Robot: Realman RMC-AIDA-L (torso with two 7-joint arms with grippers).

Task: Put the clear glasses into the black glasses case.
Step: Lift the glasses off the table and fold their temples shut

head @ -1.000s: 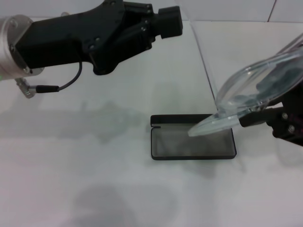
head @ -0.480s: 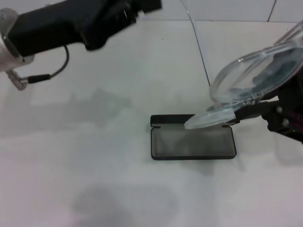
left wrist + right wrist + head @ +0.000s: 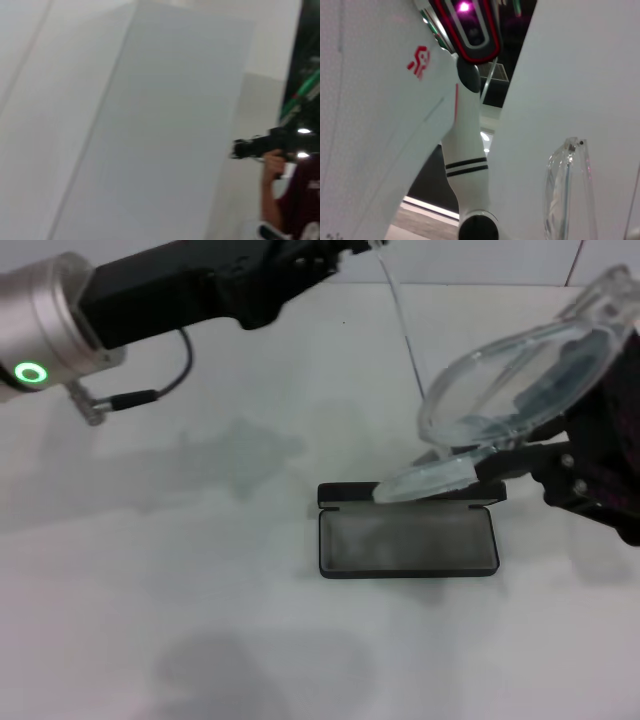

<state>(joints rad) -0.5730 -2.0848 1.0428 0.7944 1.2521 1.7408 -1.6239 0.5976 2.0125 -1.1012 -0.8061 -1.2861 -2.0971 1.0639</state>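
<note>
Left arm's jaws beyond the head view's top edge.

Clear glasses (image 3: 510, 390) tilted above open black glasses case (image 3: 407, 540).

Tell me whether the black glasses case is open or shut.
Open. The black glasses case lies flat with its grey lining showing and nothing inside; the clear glasses hang above its far edge, held by the right pincer.
</note>
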